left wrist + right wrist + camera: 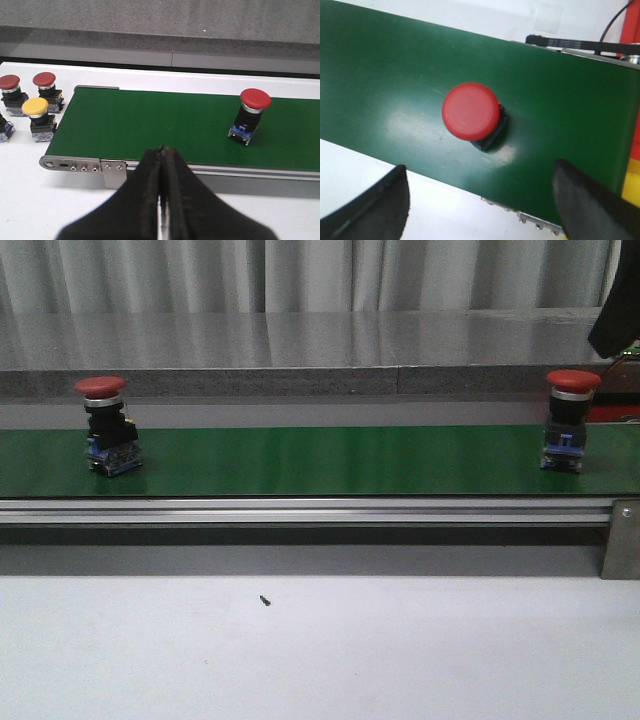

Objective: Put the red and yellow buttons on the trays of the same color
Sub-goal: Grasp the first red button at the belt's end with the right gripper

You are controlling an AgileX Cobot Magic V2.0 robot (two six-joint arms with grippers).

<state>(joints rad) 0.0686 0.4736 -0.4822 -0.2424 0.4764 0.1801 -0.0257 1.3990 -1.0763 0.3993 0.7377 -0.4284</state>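
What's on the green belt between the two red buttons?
Nothing. In the front view, the left red button and the right red button stand at opposite ends of the green belt, with only bare belt between them.

No text, label, brand, number or sign can be read in any of the views. The red buttons [101, 426] on the belt [320, 460] carry plain caps with nothing printed on them, and the belt's green surface is unmarked. The buttons [39, 118] beside the belt's end in the left wrist view are too small to show any lettering on their bodies. The belt's metal rail [300, 511] shows only screws and holes, no markings.
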